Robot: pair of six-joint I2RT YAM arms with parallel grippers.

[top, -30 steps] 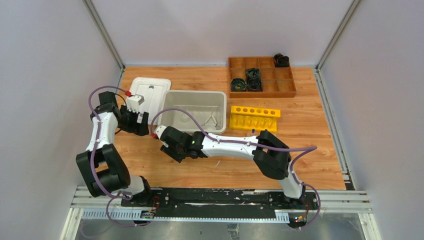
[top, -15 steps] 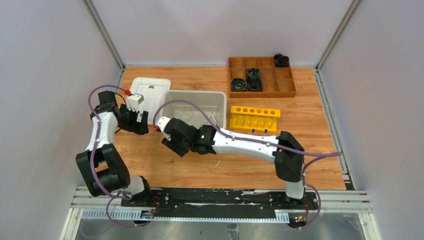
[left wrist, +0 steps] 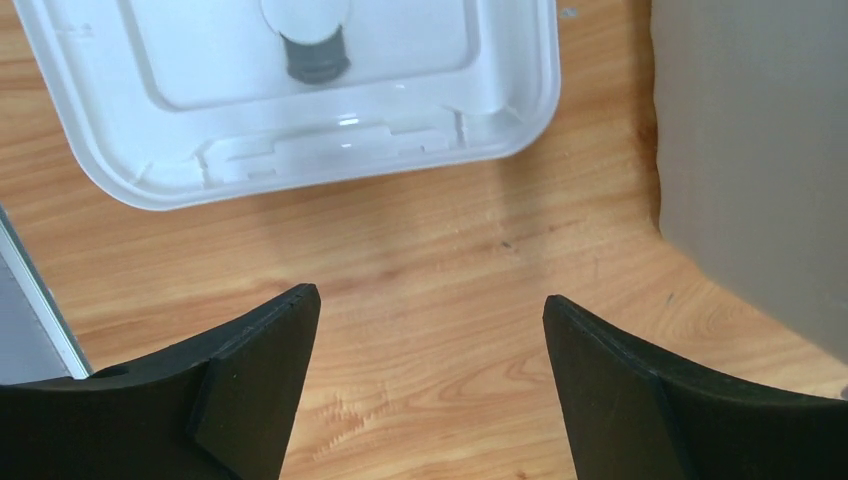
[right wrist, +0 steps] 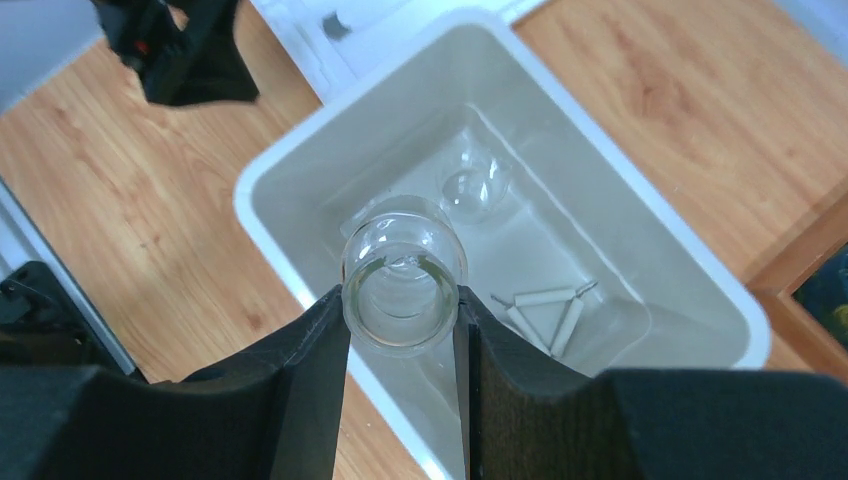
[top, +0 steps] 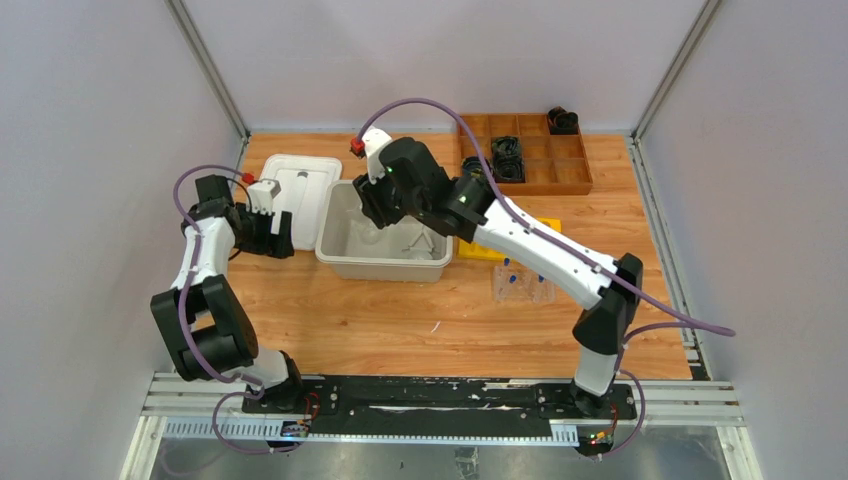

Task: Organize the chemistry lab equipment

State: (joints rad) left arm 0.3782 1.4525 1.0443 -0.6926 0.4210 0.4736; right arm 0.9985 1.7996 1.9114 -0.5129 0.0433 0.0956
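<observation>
Glass clamped between the right gripper's (right wrist: 402, 335) fingers was a small clear beaker (right wrist: 403, 270), held over the grey bin (right wrist: 560, 170). The placing step seemed in hand, calling for a gentle lowering clear of the second beaker (right wrist: 470, 190) and white triangle frame (right wrist: 545, 315) inside. The left gripper (left wrist: 430, 310) hung with jaws apart over bare wood beside the white lid (left wrist: 300, 150), out of the way, and blue-capped tubes (top: 520, 283) lay unsorted on the table.

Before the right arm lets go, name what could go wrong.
1. The small clear glass beaker in the right jaws hangs above the grey plastic bin; dropped from there, it might crack.
2. It could land on the second glass beaker or white triangle frame inside.
</observation>
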